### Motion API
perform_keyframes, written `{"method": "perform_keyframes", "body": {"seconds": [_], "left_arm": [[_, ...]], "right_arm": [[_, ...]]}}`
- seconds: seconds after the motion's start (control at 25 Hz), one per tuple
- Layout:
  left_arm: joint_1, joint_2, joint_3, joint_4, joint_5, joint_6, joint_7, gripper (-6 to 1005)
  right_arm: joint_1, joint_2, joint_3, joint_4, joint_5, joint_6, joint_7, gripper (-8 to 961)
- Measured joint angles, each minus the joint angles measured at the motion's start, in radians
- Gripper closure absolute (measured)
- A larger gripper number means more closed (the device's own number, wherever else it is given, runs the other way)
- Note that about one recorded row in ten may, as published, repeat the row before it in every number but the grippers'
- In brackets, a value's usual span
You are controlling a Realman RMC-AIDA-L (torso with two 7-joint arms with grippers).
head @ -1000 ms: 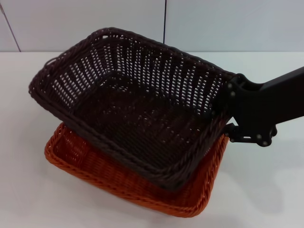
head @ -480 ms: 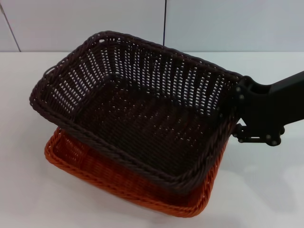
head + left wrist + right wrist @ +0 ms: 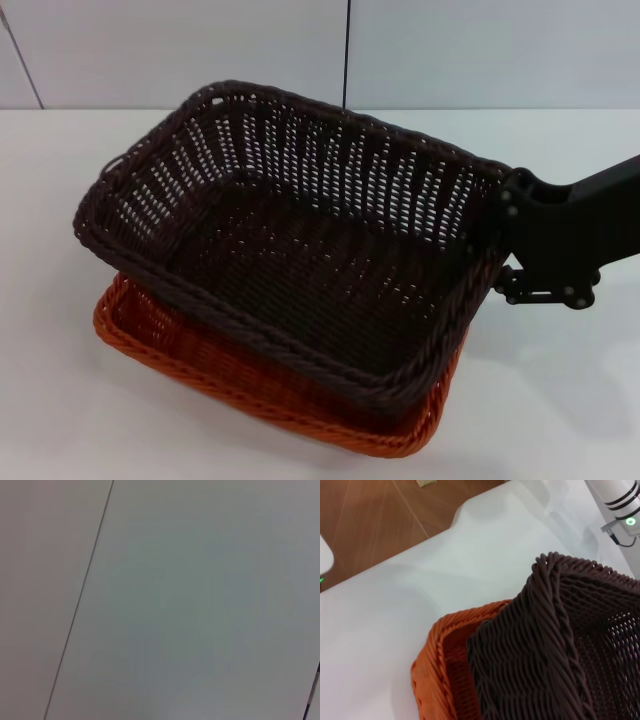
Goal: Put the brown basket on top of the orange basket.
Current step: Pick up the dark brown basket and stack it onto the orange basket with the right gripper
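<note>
White table (image 3: 80, 420) against pale panelled wall (image 3: 480, 50), wooden floor (image 3: 365, 515) beyond

No readable text, labels or numbers.

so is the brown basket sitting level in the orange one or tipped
Tipped: the brown basket rides higher at its left end, where the orange basket shows beneath; the right gripper is at its right rim.

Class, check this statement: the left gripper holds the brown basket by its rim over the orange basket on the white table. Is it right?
One thing is wrong: the arm. In the head view, the right gripper holds the brown basket by its rim, over the orange basket on the white table. The left arm is nowhere near the baskets.
</note>
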Motion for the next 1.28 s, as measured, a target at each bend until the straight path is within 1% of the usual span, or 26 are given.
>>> {"method": "perform_keyframes", "body": {"seconds": [0.48,0.76,0.88,1.28], "left_arm": [[0.015,-0.005,0.000,-0.007,0.002,0.005,0.001,235],[0.017,-0.005,0.000,-0.012,0.002,0.005,0.001,235],[0.018,-0.004,0.000,-0.012,0.003,0.004,0.001,235],[0.015,0.000,0.000,-0.007,0.003,0.000,0.001,234]], "right_arm": [[0.016,0.001,0.004,0.116,-0.044,0.014,-0.066,724],[0.022,0.001,0.004,0.178,-0.054,0.049,-0.100,735],[0.022,0.001,0.000,0.196,-0.057,0.070,-0.105,738],[0.004,0.006,-0.011,0.219,-0.058,0.076,-0.130,743]]}}
